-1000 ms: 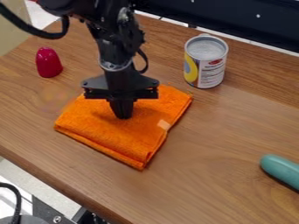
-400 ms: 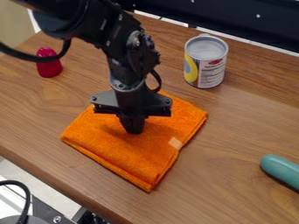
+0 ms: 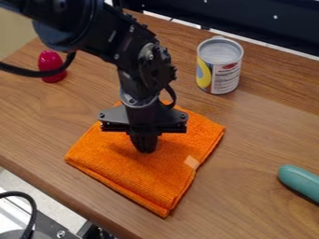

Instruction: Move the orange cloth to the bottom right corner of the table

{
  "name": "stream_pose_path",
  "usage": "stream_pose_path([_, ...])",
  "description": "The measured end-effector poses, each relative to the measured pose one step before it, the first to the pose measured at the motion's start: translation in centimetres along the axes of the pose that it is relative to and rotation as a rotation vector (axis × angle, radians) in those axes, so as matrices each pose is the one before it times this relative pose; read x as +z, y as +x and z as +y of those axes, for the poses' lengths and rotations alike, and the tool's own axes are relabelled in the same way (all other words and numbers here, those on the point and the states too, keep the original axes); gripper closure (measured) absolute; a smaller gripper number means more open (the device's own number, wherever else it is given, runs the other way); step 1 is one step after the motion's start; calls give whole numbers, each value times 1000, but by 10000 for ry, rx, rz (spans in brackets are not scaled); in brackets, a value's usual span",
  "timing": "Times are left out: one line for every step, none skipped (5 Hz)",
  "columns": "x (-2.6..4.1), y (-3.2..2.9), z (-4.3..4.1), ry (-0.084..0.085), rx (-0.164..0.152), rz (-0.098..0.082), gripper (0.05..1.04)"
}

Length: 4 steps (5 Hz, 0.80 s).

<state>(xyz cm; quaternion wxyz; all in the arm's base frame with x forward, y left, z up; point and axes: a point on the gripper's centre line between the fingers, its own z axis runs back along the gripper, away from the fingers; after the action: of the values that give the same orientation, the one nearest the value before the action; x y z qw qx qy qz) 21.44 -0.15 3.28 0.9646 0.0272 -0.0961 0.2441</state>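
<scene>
I judge this to be the dragging step; next I'd slide the cloth [image 3: 121, 163] right and down over the table [image 3: 249, 203], minding the near edge. My gripper's [image 3: 145, 148] jaws look closed together against it, any pinch I can't tell. It lies left of centre, folded, nearly flat, pale tag [image 3: 192, 162] at its right side

No readable text; printed label [image 3: 225, 77] on can [image 3: 220, 50], lettering too small.
</scene>
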Motion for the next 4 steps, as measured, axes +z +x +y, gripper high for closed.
stream_pose_path([160, -582, 148, 39, 101, -145, 1031])
stream_pose_path([95, -362, -3, -83, 0, 126, 1031])
stream_pose_path([191, 431, 63, -111, 82, 92, 1031])
stream_pose_path([279, 198, 527, 16, 124, 96, 1031])
